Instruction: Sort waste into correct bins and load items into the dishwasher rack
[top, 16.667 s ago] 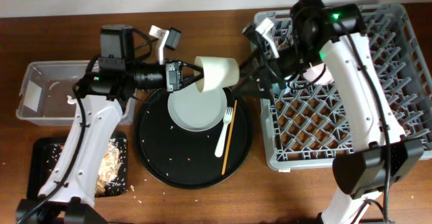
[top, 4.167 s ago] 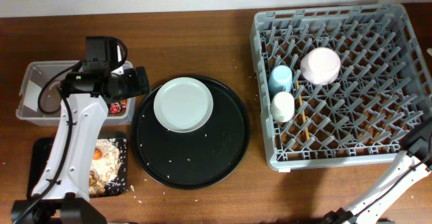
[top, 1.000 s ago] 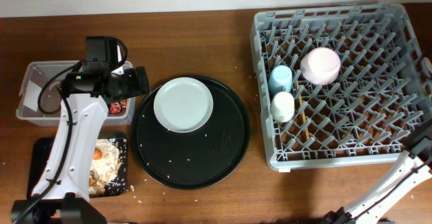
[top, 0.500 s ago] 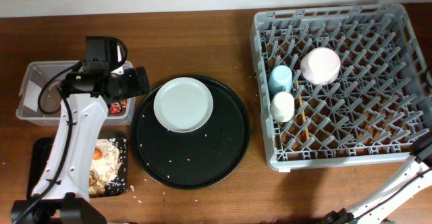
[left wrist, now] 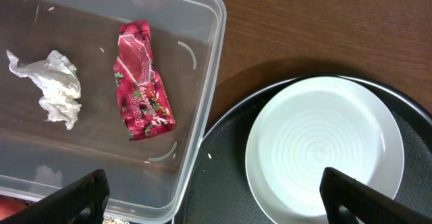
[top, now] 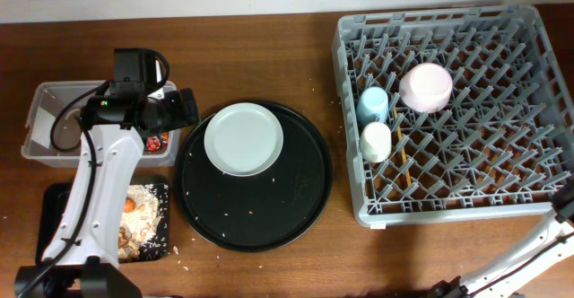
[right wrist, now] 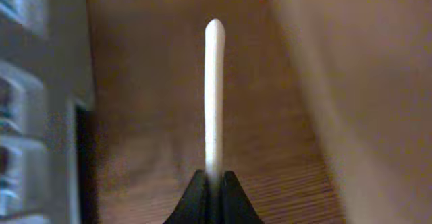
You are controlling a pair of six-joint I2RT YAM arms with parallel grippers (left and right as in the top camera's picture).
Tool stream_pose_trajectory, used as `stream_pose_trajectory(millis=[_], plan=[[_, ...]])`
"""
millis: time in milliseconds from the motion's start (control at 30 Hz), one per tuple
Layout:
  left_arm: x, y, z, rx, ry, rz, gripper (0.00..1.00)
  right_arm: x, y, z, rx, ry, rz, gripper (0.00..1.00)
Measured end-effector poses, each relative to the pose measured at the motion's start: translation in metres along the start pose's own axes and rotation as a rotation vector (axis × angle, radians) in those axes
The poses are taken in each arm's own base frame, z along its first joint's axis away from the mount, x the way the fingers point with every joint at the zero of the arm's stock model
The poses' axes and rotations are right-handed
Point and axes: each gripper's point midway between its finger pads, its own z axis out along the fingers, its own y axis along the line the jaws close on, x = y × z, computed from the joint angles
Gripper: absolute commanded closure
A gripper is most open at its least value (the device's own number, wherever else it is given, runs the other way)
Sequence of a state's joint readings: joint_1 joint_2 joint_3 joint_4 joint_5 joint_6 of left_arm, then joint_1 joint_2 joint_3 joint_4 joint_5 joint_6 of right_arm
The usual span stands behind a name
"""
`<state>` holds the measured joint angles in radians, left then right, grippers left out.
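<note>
My left gripper [top: 184,109] hangs open over the gap between the clear tub [left wrist: 209,82] and the pale grey-green plate [left wrist: 324,150], touching neither. A red wrapper [left wrist: 143,82] and a white tissue [left wrist: 48,89] lie in the tub. My right gripper [right wrist: 214,177] is off the overhead view, beside the rack [right wrist: 34,82], shut on the slim white fork [right wrist: 214,96], which points away from it. The rack [top: 448,190] holds the blue cup [top: 372,104], cream cup [top: 376,141], bowl [top: 425,86] and chopsticks [top: 403,168].
The plate [top: 243,138] sits at the upper left of the big round black tray [top: 260,208]. A shallow black tray [top: 54,199] at the front left holds food scraps [top: 139,222] and a carrot piece [top: 132,205]. Part of the right arm [top: 547,244] shows at the lower right.
In the last second the right arm's visible link has slid lower along the right edge. The left arm, plate and rack contents have not moved.
</note>
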<state>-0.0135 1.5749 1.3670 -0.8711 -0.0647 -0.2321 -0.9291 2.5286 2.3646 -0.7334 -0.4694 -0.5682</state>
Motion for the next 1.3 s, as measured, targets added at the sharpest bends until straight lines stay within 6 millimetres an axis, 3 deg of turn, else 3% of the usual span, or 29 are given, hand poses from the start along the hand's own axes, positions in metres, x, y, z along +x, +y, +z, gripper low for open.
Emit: stream_pose_trajectory(millis=[100, 167, 200, 267, 300, 333, 400, 467, 533, 600, 700, 833, 933, 1067, 1300], plan=[[0.0, 0.0, 0.0, 0.0, 0.0, 0.0, 0.01, -0.049, 0.013, -0.042, -0.033, -0.119, 0.015, 0.96], [0.0, 0.0, 0.0, 0.0, 0.0, 0.0, 0.01, -0.052, 0.037, -0.051, -0.124, -0.104, 0.099, 0.96], [0.0, 0.0, 0.0, 0.0, 0.0, 0.0, 0.01, -0.054, 0.059, -0.055, -0.185, -0.081, 0.139, 0.96], [0.0, 0.0, 0.0, -0.001, 0.0, 0.0, 0.01, -0.066, 0.118, -0.072, -0.306, -0.023, 0.168, 0.96], [0.0, 0.0, 0.0, 0.0, 0.0, 0.0, 0.01, -0.081, 0.176, -0.09, -0.393, 0.021, 0.144, 0.96], [0.0, 0.0, 0.0, 0.0, 0.0, 0.0, 0.01, -0.091, 0.218, -0.104, -0.453, 0.042, 0.109, 0.96], [0.0, 0.0, 0.0, 0.0, -0.001, 0.0, 0.01, -0.091, 0.304, -0.131, -0.59, 0.142, 0.057, 0.96], [0.0, 0.0, 0.0, 0.0, 0.0, 0.0, 0.01, -0.079, 0.357, -0.138, -0.658, 0.24, 0.011, 0.96], [0.0, 0.0, 0.0, 0.0, 0.0, 0.0, 0.01, -0.049, 0.412, -0.144, -0.646, 0.405, -0.099, 0.96], [0.0, 0.0, 0.0, 0.0, 0.0, 0.0, 0.01, -0.029, 0.44, -0.151, -0.622, 0.504, -0.169, 0.96], [0.0, 0.0, 0.0, 0.0, 0.0, 0.0, 0.01, -0.005, 0.457, -0.159, -0.541, 0.63, -0.213, 0.96], [0.0, 0.0, 0.0, 0.0, 0.0, 0.0, 0.01, 0.031, 0.445, -0.15, -0.457, 0.782, -0.159, 0.96], [0.0, 0.0, 0.0, 0.0, 0.0, 0.0, 0.01, 0.044, 0.438, -0.147, -0.412, 0.832, -0.16, 0.96], [0.0, 0.0, 0.0, 0.0, 0.0, 0.0, 0.01, 0.052, 0.417, -0.131, -0.276, 0.849, -0.16, 0.96], [0.0, 0.0, 0.0, 0.0, 0.0, 0.0, 0.01, 0.044, 0.414, -0.118, -0.248, 0.79, -0.171, 0.96]])
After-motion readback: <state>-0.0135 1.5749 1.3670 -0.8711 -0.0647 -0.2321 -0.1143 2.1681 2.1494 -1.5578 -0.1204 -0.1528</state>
